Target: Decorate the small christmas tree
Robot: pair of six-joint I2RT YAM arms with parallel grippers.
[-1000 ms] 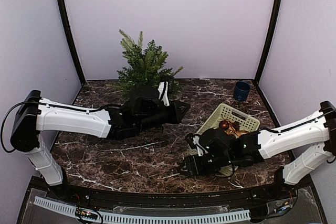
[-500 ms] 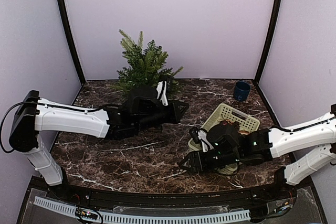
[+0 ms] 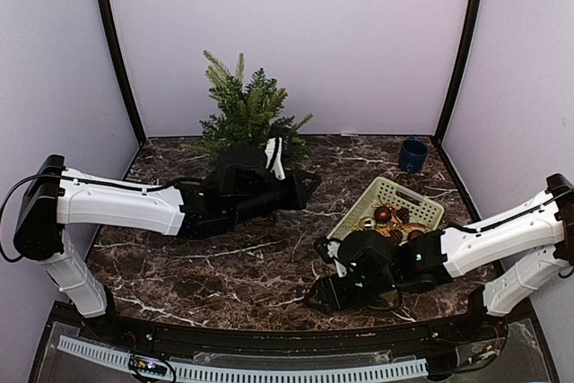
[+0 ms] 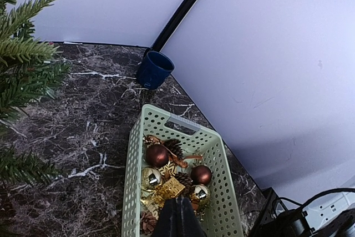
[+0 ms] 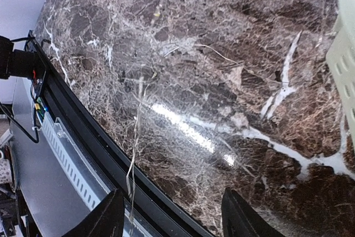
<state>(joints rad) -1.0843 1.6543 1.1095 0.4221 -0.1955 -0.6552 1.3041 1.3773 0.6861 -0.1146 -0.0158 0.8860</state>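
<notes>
From above, the left gripper (image 3: 305, 187) hangs over the table (image 3: 224, 266) with its fingers drawn together and nothing seen between them. The tree (image 3: 247, 114) stands just behind its wrist, against the back wall. The basket (image 3: 399, 193) lies ahead of its tips, and the cup (image 3: 413, 155) sits beyond that in the corner. The right gripper (image 3: 323, 298) is low over the near edge, with the basket close behind its wrist.

The left wrist view shows the left gripper (image 4: 177, 206) as one closed wedge. Just ahead of it is the basket (image 4: 133, 154) of baubles (image 4: 157, 155), with the cup (image 4: 153, 69) farther on. Branches of the tree (image 4: 25, 54) are to one side.

In the right wrist view the right gripper (image 5: 173, 203) has its fingers (image 5: 108, 217) wide apart, with a thin pale string between them. The basket (image 5: 346, 59) is at the side.
</notes>
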